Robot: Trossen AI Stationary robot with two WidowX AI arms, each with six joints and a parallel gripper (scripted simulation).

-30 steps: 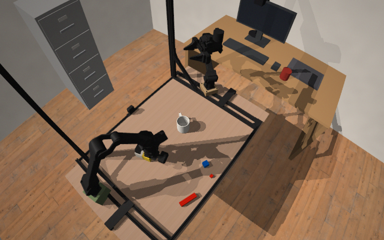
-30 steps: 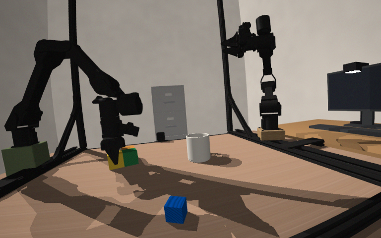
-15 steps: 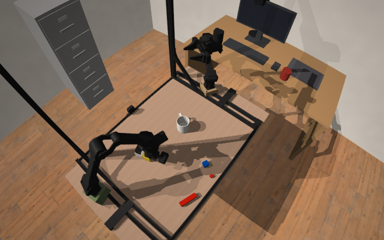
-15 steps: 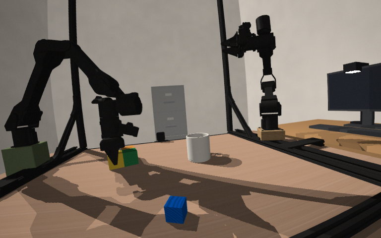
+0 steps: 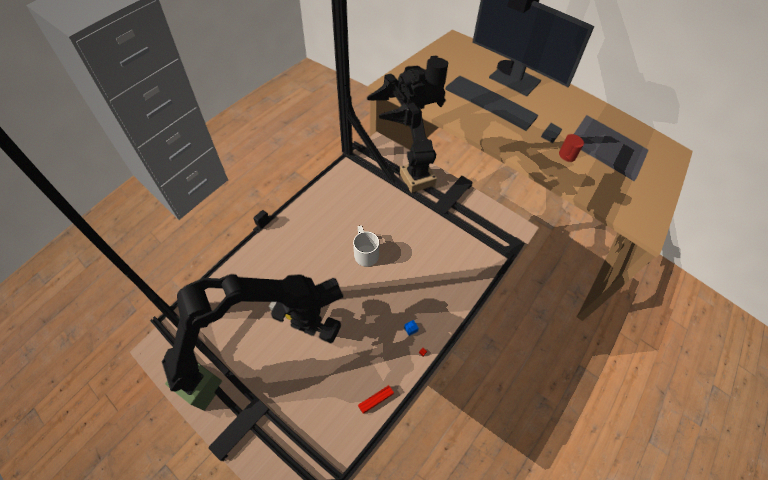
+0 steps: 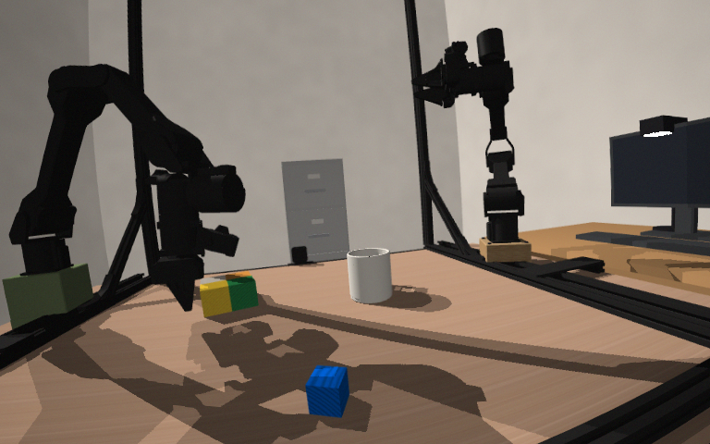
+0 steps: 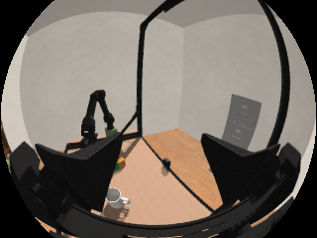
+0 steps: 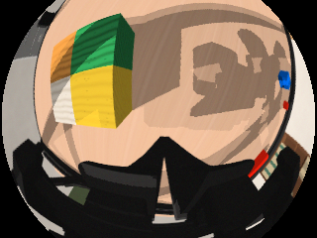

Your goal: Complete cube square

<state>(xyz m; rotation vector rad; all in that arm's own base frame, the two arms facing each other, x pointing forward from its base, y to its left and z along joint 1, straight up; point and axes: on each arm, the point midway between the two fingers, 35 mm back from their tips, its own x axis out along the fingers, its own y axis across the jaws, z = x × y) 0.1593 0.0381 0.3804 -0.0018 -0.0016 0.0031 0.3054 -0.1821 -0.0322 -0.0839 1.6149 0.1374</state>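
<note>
Four cubes stand together as a square flat on the table: yellow (image 6: 215, 297), green (image 6: 241, 291), orange (image 6: 238, 274) and white (image 6: 209, 280). In the right wrist view the yellow cube (image 8: 99, 95) lies flush against the green (image 8: 102, 43) and white (image 8: 65, 102) cubes, with orange (image 8: 62, 56) behind. My right gripper (image 6: 184, 302) is shut and empty. It points down just left of the yellow cube, a small gap apart, close to the table, and shows in the right wrist view (image 8: 165, 178). My left gripper (image 6: 426, 83) is open and empty, raised high at the far end, and shows in the left wrist view (image 7: 158, 166).
A white mug (image 6: 369, 275) stands mid-table. A blue cube (image 6: 327, 390) lies alone near the front. A small red cube (image 5: 422, 351) and a red bar (image 5: 376, 399) lie by the table's edge. Black frame posts and rails border the table.
</note>
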